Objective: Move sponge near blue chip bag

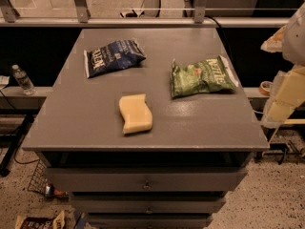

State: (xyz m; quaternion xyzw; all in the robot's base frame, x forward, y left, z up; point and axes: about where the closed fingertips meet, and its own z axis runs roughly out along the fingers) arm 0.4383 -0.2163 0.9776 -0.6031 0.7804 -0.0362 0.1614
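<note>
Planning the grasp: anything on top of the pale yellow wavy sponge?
Nothing on the sponge. Its underside, against the grey table, is hidden. Gripper hangs beyond the table's right edge.

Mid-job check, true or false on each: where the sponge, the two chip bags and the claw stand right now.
The sponge lies on the table, touching neither bag. True.
The blue chip bag sits right of the green chip bag. False: it lies left of it, farther back.
The claw holds the sponge. False: it hangs beyond the table's right edge, apart from the sponge.
A water bottle stands left of the table. True.
</note>
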